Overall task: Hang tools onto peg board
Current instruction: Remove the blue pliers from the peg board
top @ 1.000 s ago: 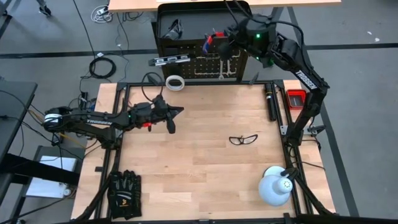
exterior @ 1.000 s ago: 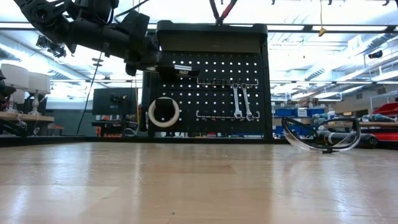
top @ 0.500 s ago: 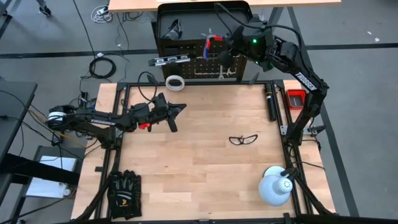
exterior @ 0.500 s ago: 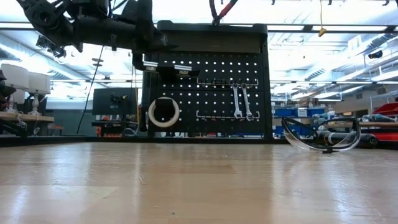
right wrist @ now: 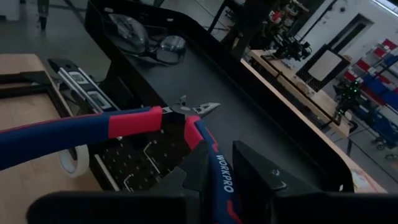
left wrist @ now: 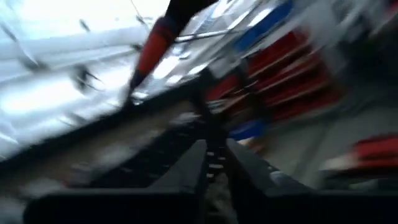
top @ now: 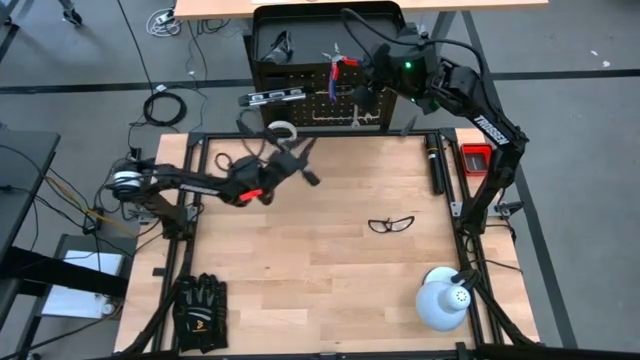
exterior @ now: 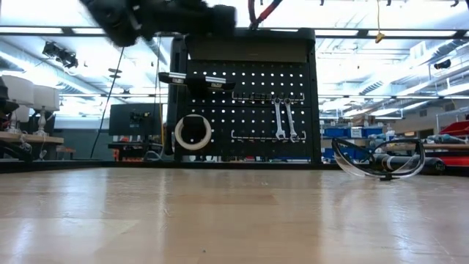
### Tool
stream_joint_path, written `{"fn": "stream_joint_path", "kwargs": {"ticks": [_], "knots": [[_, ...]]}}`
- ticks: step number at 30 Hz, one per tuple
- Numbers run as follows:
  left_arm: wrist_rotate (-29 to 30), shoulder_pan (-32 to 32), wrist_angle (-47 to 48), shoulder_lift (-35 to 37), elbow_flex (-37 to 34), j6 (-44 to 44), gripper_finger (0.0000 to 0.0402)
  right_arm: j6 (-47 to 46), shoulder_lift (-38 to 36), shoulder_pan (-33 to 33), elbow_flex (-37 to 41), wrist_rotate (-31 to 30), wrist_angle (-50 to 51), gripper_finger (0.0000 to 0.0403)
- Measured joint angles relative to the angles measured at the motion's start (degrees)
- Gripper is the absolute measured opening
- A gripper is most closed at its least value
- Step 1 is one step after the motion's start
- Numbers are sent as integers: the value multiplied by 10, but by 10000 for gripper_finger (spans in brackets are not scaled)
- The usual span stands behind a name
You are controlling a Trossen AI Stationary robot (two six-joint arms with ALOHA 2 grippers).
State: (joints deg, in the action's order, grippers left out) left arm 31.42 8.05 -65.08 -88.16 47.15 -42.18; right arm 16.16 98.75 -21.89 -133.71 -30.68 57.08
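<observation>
The peg board (exterior: 249, 81) stands upright at the table's far edge, with a black tray (top: 310, 35) on top. The tape roll (exterior: 193, 132), two wrenches (exterior: 284, 119) and the level bar (exterior: 192, 78) hang on it. Black-framed glasses (top: 390, 224) lie on the table at centre right. My right gripper (top: 362, 78) is above the board, shut on the red-and-blue-handled pliers (top: 337, 66). My left gripper (top: 306, 163) is in the air near the tape roll (top: 283, 132). It is empty, its fingers nearly together in the blurred left wrist view (left wrist: 216, 168). My right gripper pinches one pliers handle (right wrist: 216, 163) between its two fingers. The handle runs along the fingers. The fingers come from the table's right, about level. The pliers are lifted clear over the tray (right wrist: 205, 81), handles spread, the other handle (right wrist: 68, 138) free and the jaws' tips (right wrist: 194, 109) pointing away.
A second pair of glasses (top: 280, 45) lies in the tray. Black gloves (top: 200, 305) lie at the near left. A white dome lamp (top: 443, 300) is at the near right. A small red box (top: 476, 155) sits on the right rail. Bare wood lies around the glasses.
My left gripper has swung quickly up and toward the table's far and right edges, from the left middle of the table to just in front of the tape roll. My right gripper has held the pliers almost in place above the board.
</observation>
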Motion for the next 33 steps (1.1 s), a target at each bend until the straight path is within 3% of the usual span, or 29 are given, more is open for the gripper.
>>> {"fn": "stream_joint_path", "kwargs": {"ticks": [6,10,14,24,29,33], "knots": [[53,11,1,-84,142,-258,150,-21,0,0,1,0,4,74],[99,23,-20,-127,209,-336,183,-21,1,0,1,0,3,69],[99,37,-55,-152,241,-382,197,-21,1,0,1,-1,4,70],[-29,71,-82,-157,246,-491,198,-23,1,0,1,-2,11,71],[-54,88,-72,-157,246,-503,197,-23,1,0,1,-2,14,72],[-88,96,-69,-157,246,-503,173,-24,1,0,1,-2,15,71]]}}
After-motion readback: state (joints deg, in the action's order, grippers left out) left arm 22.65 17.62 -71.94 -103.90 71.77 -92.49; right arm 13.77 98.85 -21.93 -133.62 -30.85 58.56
